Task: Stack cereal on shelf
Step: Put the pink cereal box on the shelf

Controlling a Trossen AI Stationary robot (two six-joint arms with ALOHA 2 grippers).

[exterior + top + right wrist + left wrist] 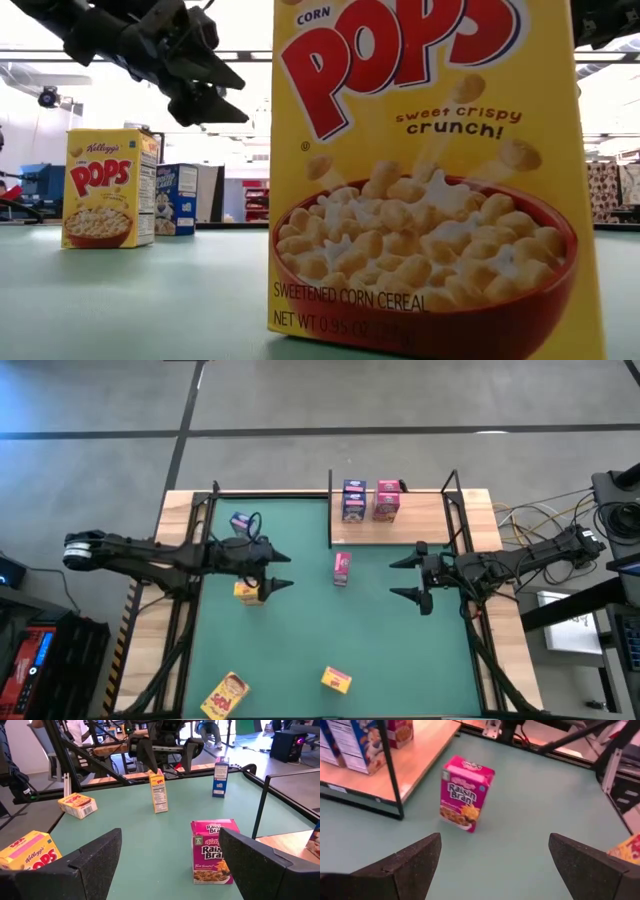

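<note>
The shelf (420,525) already holds two blue and two pink boxes upright. Just before its near edge stands the pink Raisin Bran box (342,568), flanked by the left gripper (281,571) and right gripper (404,579), both spread, seemingly lining up to grasp it.

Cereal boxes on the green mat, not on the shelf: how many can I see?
5. A pink box stands mid-mat, a yellow one under the left gripper, a blue one behind that arm, and two yellow ones near the front edge. None seems hidden.
</note>
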